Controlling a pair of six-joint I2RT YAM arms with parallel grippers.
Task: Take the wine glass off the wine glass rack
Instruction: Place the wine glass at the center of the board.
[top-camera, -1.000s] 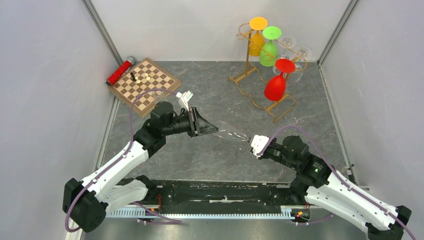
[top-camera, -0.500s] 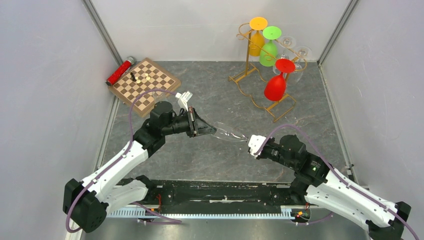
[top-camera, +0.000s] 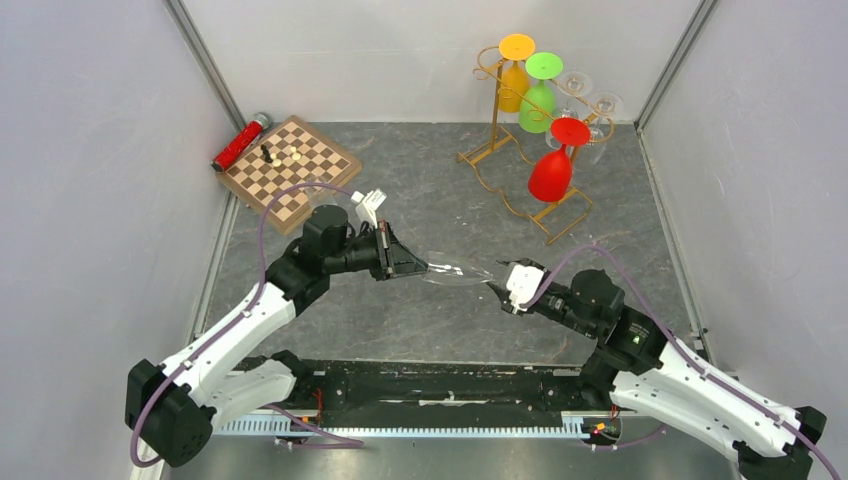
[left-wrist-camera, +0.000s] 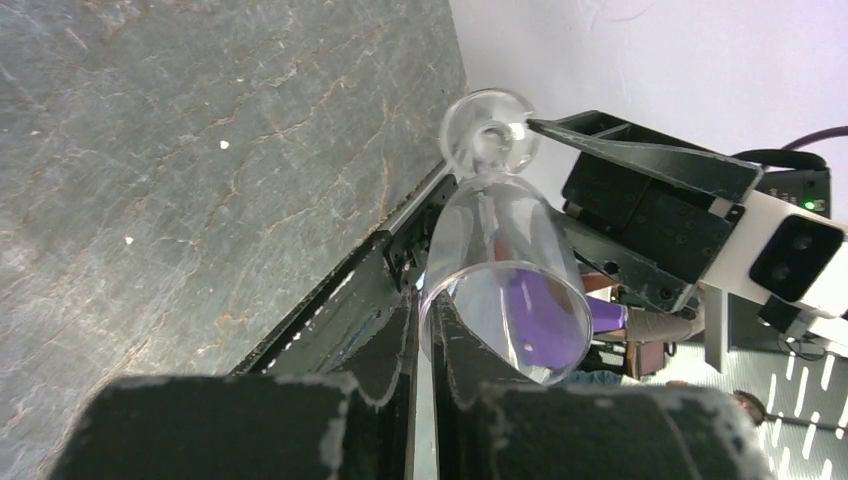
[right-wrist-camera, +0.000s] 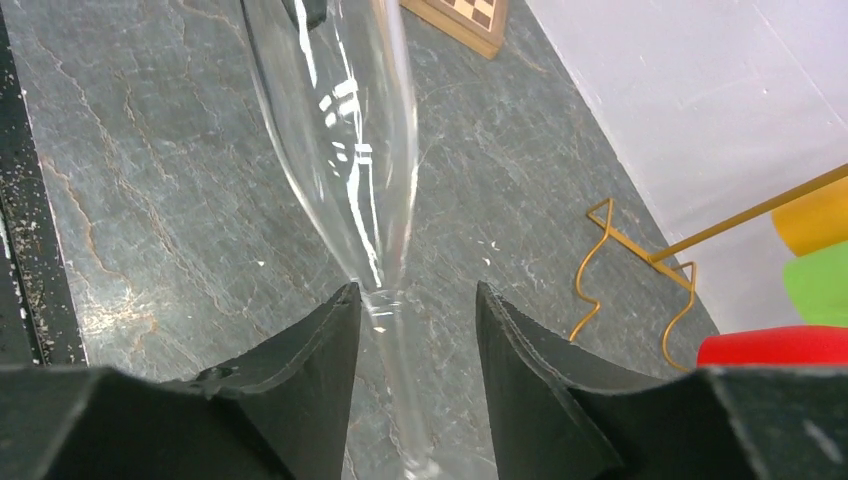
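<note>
Over on the far left sit a red can (top-camera: 238, 143) and a chessboard (top-camera: 290, 165), neither part of this. Next comes the left gripper (top-camera: 415, 267), reaching in toward the middle with its jaws pinched narrow on the rim wall of the wine glass (top-camera: 460, 272), one finger inside the bowl and one outside. The glass hangs above the table, lying almost level. Its long axis runs left to right between the two arms, mouth toward the left gripper, stem and foot toward the right. At the stem is the right gripper (right-wrist-camera: 415, 300), its fingers standing apart on either side of the thin glass with bare gaps showing (it doesn't look to be carrying anything). So the left arm seems to have the weight. I'd judge the right arm's job is to back away rightward along that axis without snagging the foot, which sits deeper between its fingers. The wine glass rack (top-camera: 497, 110) stands at the far right, well apart from the glass, coloured glasses hanging from it.
</note>
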